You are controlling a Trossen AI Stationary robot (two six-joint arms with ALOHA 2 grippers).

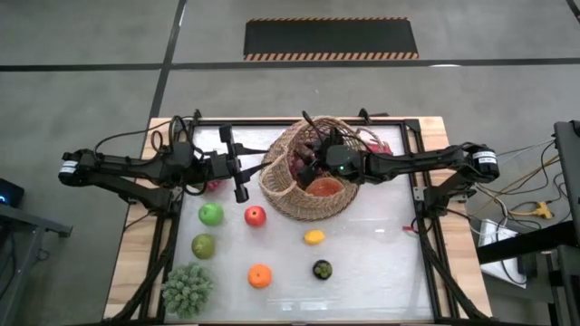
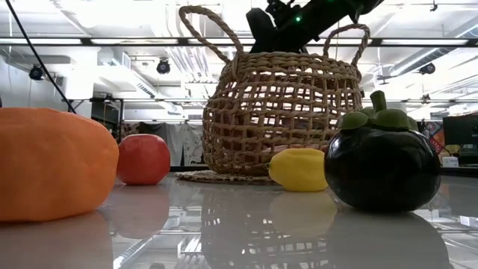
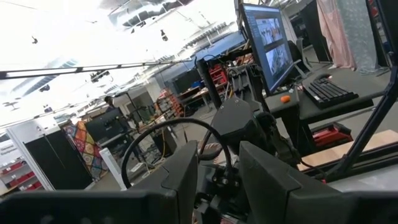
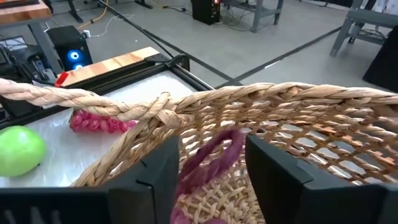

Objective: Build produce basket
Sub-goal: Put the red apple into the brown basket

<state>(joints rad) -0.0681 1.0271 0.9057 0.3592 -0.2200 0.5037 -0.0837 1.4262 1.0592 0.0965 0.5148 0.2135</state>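
Note:
The tan wicker basket stands upright on its flat bottom on the white mat, toward the far side. My right gripper hangs open over its mouth. In the right wrist view the gripper has a purple piece inside the basket showing in the gap, clear of both fingers. An orange-red piece also lies in the basket. My left gripper hovers open just left of the basket, holding nothing. Loose on the mat lie a green apple, red apple, lemon and orange.
A dark mangosteen, a green pear-like fruit and a spiky green bunch lie near the table's near edge. A pink bunch lies left of the basket, under the left arm. A black frame borders the mat.

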